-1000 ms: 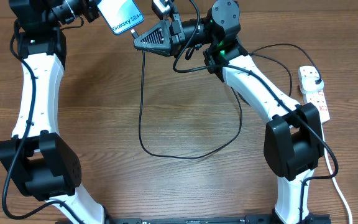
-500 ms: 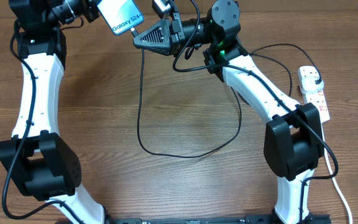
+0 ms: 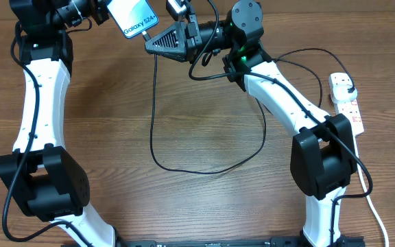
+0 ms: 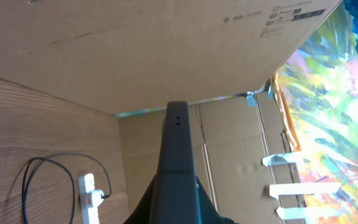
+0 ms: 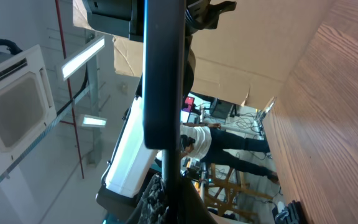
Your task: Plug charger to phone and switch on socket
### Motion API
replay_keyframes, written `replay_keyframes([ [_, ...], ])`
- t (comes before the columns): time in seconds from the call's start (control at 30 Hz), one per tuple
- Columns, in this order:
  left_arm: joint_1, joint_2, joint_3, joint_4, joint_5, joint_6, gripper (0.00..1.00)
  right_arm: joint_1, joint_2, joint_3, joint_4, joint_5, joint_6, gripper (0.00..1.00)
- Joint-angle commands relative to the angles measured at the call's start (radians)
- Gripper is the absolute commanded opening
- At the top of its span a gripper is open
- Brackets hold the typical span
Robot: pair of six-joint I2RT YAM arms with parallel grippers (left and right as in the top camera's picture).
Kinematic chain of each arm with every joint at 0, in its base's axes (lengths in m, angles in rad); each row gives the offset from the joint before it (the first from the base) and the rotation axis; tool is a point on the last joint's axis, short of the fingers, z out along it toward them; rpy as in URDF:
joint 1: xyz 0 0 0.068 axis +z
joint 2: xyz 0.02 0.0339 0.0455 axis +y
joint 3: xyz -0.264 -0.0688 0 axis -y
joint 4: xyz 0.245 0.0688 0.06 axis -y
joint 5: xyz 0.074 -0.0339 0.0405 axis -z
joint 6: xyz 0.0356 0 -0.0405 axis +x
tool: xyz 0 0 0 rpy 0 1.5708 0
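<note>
My left gripper (image 3: 108,14) is shut on the phone (image 3: 134,16), held up at the far left with its "Galaxy S24" screen facing the overhead camera. In the left wrist view the phone (image 4: 178,155) shows edge-on as a dark bar. My right gripper (image 3: 153,44) is shut on the charger (image 3: 153,116) near its tip, right at the phone's lower end. In the right wrist view the phone (image 5: 163,68) stands edge-on directly above the charger tip (image 5: 166,163). The black cable loops down over the table and back to the socket (image 3: 345,99) at the right edge, where its black plug sits.
The socket also shows in the left wrist view (image 4: 91,198) with the cable looping beside it. Its white cord (image 3: 376,216) runs down the right edge. Both arm bases (image 3: 46,182) stand at the front. Cardboard walls (image 4: 166,56) surround the table.
My right gripper has edged slightly left toward the phone's end, and the cable loop has shifted a little left with it. The left arm has held still.
</note>
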Motion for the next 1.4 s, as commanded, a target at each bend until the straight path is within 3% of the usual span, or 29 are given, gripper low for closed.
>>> replay_keyframes([
  [0.0,-0.019,-0.023,0.022,0.011,0.021,0.005,0.04,0.005,-0.027,0.016,0.007,0.040,0.008,0.04],
  [1.37,-0.019,-0.023,0.022,0.011,0.014,-0.010,0.04,-0.032,-0.027,0.016,0.000,0.105,0.026,0.04],
])
